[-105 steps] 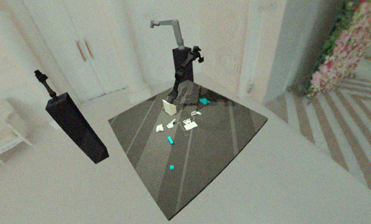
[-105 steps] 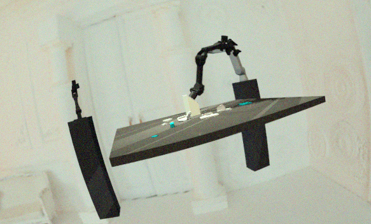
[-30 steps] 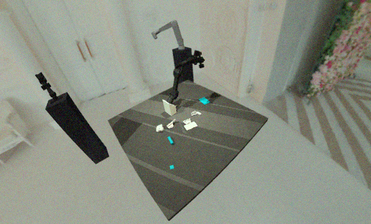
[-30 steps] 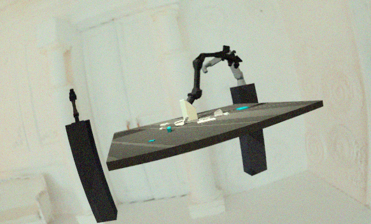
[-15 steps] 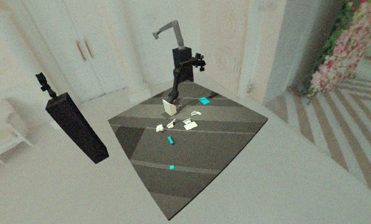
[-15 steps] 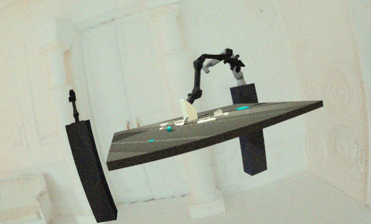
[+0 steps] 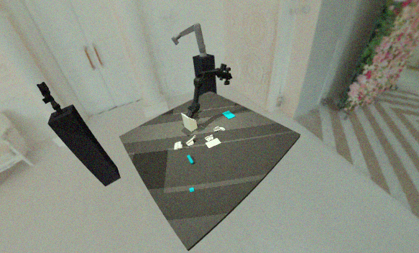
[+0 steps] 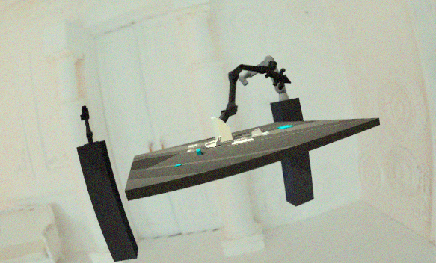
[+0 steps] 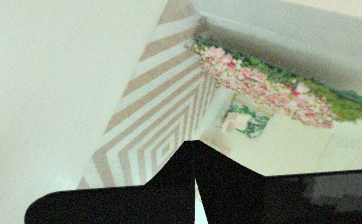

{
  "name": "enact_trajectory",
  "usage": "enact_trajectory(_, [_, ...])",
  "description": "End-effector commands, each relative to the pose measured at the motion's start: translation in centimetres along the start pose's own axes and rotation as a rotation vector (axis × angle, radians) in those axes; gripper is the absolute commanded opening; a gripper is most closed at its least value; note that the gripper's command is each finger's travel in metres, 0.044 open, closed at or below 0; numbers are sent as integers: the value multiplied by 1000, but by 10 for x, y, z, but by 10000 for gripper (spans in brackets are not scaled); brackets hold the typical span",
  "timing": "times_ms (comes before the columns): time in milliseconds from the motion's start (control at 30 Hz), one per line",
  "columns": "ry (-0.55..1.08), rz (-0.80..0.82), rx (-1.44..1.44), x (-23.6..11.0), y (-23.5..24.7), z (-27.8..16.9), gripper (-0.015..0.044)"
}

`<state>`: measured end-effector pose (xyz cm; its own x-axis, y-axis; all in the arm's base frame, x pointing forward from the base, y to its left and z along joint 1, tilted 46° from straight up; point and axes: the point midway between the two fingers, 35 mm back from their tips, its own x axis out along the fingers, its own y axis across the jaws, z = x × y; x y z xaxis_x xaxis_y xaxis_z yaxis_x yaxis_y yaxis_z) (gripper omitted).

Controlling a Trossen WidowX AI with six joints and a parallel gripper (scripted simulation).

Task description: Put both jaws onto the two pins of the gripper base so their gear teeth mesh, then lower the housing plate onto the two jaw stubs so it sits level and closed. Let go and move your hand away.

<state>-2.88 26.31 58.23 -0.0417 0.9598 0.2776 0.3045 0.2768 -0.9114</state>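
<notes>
My gripper (image 7: 230,76) (image 8: 288,81) (image 9: 191,148) is shut, its fingertips meeting with nothing between them. It hangs high above the table's back right part, away from all the parts. Small cream-white parts lie on the table: one (image 7: 178,145) at the left, one (image 7: 190,140) beside it, one (image 7: 209,137) just behind a flat rectangular plate (image 7: 213,143) (image 8: 242,141), and a curved one (image 7: 219,129) further back. Which of them are the jaws, the gripper base or the housing plate is too small to tell, and so is any meshing of teeth.
A tall cream board (image 7: 189,122) (image 8: 222,129) stands upright by my arm's base. A cyan square (image 7: 228,115) (image 8: 285,127) lies at the back right; a cyan bar (image 7: 190,159) and a small cyan block (image 7: 191,190) are nearer the front. Other arms stand on black pedestals (image 7: 83,145) beyond the table.
</notes>
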Motion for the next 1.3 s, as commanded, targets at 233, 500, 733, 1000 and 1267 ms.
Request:
enact_trajectory(233, [21,111,62,23,41,-4,0])
enact_trajectory(500, [57,170,102,34,64,-13,0])
enact_trajectory(733, [93,217,136,40,84,-23,0])
enact_trajectory(1000, [133,269,179,45,106,-34,0])
enact_trajectory(1267, [172,333,242,50,134,-46,0])
